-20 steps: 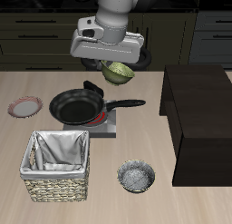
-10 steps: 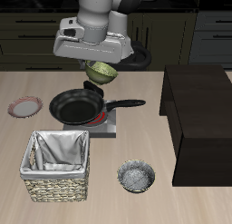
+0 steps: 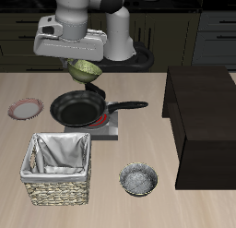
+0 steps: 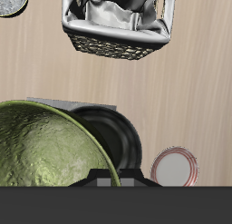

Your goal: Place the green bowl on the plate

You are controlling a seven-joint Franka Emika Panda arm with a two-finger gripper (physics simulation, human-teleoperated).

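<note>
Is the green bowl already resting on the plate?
No. The green bowl hangs in the pincer above the frying pan, while the plate lies bare on the table.

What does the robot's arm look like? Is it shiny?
The arm is smooth, rounded and pale grey-white with soft highlights. Its wide boxy white head has dark slots and small dark fittings. The gripper below is mostly hidden, but its fingers are dark grey-black. No cables or markings show.
</note>
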